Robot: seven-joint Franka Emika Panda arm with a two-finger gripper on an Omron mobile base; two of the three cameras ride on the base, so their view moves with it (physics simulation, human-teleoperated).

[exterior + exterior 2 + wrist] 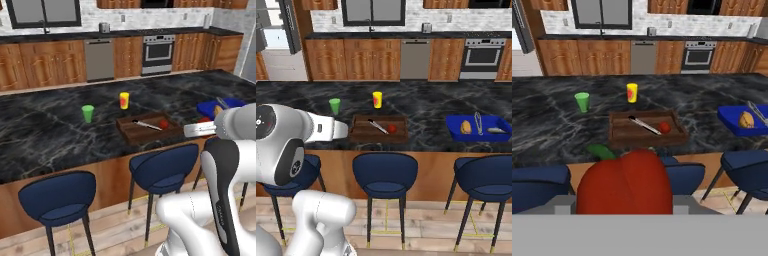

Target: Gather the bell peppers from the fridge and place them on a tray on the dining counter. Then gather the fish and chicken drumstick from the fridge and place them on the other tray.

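A red bell pepper [624, 182] with a green stem looms large at the bottom of the hand view, and my gripper [344, 130] is shut on it; the pepper hides the fingertips. The hand hovers at the near edge of the dining counter [45, 135], just short of a wooden tray [647, 131] that holds a small red item [664, 127] and a knife-like utensil. Further right sits a blue tray [456, 131] with a tan rounded piece [465, 127] and a metal utensil in it. The fridge [276, 40] stands at the far left, away from the hand.
A green cup [88, 113] and a yellow cup [124, 100] stand on the counter behind the wooden tray. Blue stools [57, 195] line the near side below the counter edge. Cabinets, a dishwasher and an oven [158, 52] run along the back wall.
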